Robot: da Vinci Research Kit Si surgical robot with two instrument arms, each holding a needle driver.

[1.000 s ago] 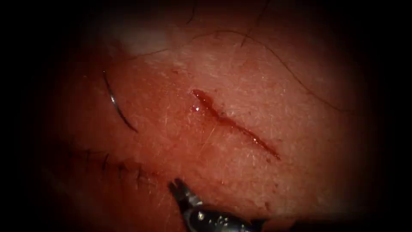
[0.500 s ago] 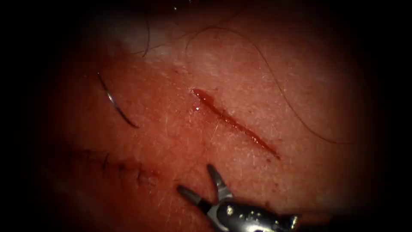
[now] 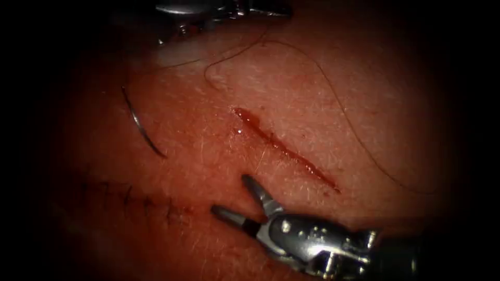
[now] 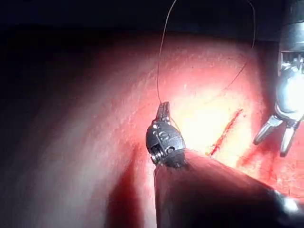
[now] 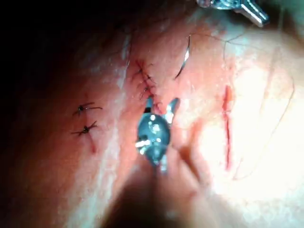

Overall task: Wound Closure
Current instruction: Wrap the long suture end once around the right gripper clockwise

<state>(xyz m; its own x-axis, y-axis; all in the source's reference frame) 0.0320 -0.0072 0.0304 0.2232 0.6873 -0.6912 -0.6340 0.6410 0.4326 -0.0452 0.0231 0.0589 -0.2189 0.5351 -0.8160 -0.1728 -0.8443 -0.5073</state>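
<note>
The needle (image 3: pixel 139 125) lies loose on the tissue (image 3: pixel 312 104) at the left of the endoscope frame, well to the left of the cut (image 3: pixel 284 148); it does not look driven in, and neither tool holds it. Its thread (image 3: pixel 333 99) loops across the upper right of the frame, right of the cut. In your left wrist view the left end effector (image 4: pixel 163 110) is closed on the thread. Your right end effector (image 3: pixel 239 200) sits at the lower centre, spread wide and holding nothing, just below the cut. Risks, as I judge them: tension on that thread could drag the loose needle, and the slack loop could snag your open right tool. An older stitched line (image 3: pixel 140 200) sits lower left. There are no containers here.
</note>
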